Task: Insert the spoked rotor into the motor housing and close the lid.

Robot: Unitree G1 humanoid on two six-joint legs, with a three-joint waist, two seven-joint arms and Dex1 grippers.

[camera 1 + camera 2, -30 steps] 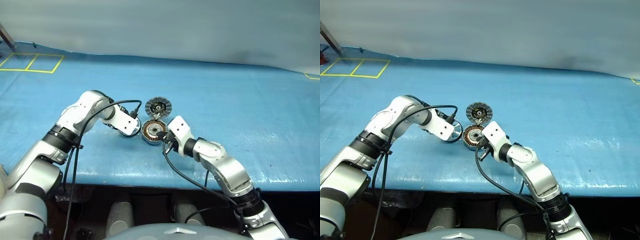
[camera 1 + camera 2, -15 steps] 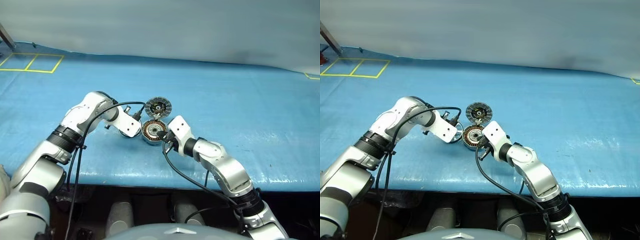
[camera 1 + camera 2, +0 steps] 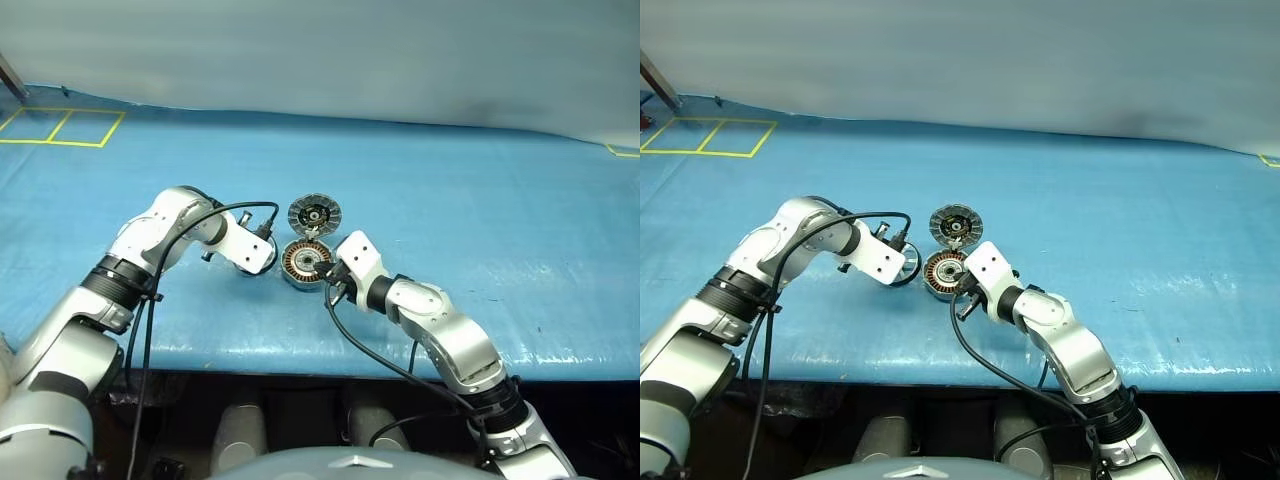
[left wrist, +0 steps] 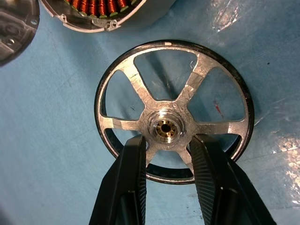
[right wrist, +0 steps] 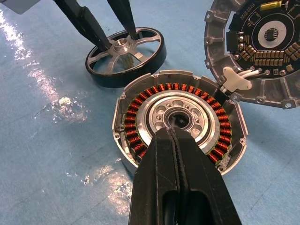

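Left fingers (image 4: 166, 161) narrowed onto shiny six-spoked rotor (image 4: 173, 110) hub, right fingers (image 5: 174, 140) closed over copper-wound housing (image 5: 180, 119)

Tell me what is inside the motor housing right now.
Inside the motor housing a ring of copper-orange windings surrounds a silver hub. The shut right gripper rests at its centre, leaving the bore in view. The spoked rotor lies outside on the mat.

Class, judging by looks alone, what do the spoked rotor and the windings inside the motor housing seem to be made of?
Spoked rotor: probably bare machined aluminium or steel, silvery with a dull sheen, inside a black outer rim; brass-coloured bore. Windings in the motor housing: likely enamelled copper wire, glossy orange-red coils.
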